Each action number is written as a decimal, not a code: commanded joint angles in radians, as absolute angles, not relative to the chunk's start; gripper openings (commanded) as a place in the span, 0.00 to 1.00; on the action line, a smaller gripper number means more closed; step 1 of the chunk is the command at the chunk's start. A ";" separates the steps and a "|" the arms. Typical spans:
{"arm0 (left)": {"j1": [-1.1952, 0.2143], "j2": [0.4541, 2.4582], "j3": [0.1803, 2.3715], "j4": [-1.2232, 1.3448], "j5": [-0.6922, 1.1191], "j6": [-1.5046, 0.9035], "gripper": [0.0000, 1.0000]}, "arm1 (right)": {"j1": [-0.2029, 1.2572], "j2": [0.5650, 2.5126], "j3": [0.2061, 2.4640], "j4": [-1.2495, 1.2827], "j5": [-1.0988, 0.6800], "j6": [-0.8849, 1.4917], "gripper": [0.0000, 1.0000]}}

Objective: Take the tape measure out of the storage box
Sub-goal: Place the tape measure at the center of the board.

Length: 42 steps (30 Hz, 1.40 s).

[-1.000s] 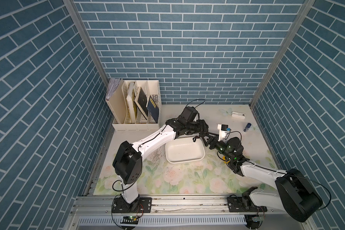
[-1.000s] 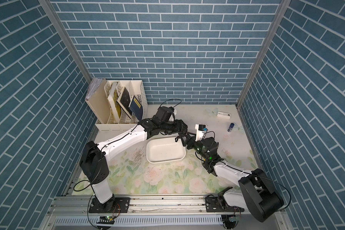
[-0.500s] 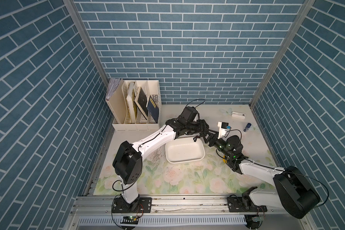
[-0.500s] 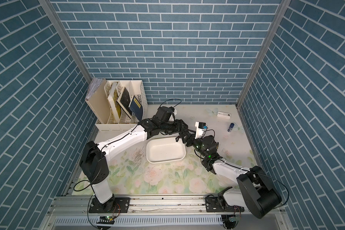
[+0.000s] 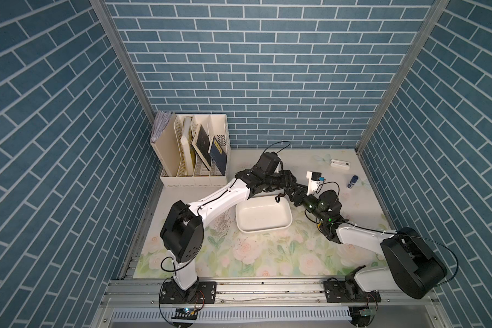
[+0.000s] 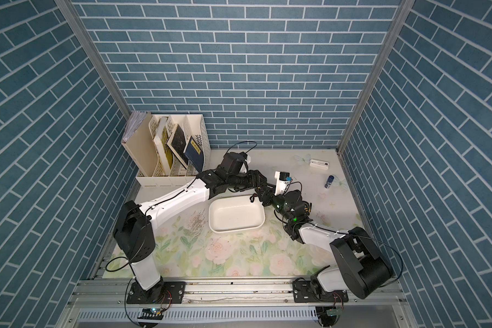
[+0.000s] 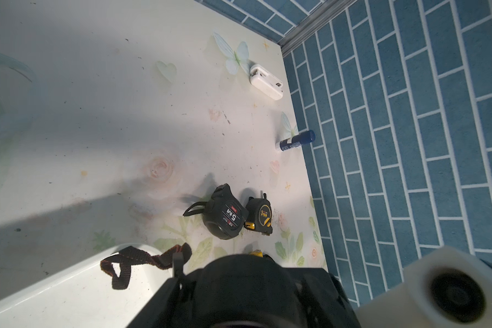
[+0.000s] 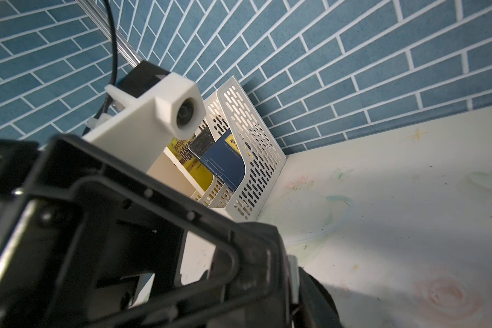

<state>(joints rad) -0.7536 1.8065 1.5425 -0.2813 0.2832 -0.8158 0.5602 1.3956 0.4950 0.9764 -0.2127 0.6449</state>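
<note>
The left gripper (image 5: 289, 185) and the right gripper (image 5: 297, 197) meet nose to nose above the table. Between them sits a black round-bodied tape measure (image 7: 239, 269), clear of the table. Its black woven wrist strap (image 7: 131, 262) dangles below the grippers, over the far right corner of the shallow white plastic storage box (image 5: 263, 214) with rounded corners. The box rests on the floral mat (image 5: 267, 255), just beneath the grippers and nearer the robot bases.

The left gripper seems to be clamped on the tape measure at a middling spread, though its fingers are hidden in every view. Whether the right gripper grips anything cannot be told.

Beyond the left gripper, a black tape measure marked "5M" (image 7: 225, 217) lies on the mat just beside a smaller black-and-yellow tape measure marked "3" (image 7: 259, 215). Farther out lie a blue cylindrical tube (image 7: 296, 140) and a white rectangular plastic device (image 7: 266, 82). Behind the left gripper stands a cream perforated file organiser (image 5: 193, 153) holding books.
</note>
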 commanded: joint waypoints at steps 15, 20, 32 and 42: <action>-0.734 1.727 1.479 -0.222 0.346 -0.808 0.78 | 0.557 1.300 0.513 0.878 -0.145 0.598 0.00; -0.712 1.710 1.446 -0.176 0.366 -0.816 0.88 | 0.558 1.212 0.504 0.778 -0.107 0.571 0.00; -0.689 1.699 1.514 -0.351 0.196 -0.709 0.88 | 0.532 0.961 0.500 0.291 0.152 0.594 0.00; -0.689 1.702 1.494 -0.413 0.099 -0.662 0.86 | 0.521 1.039 0.491 0.068 0.135 0.762 0.00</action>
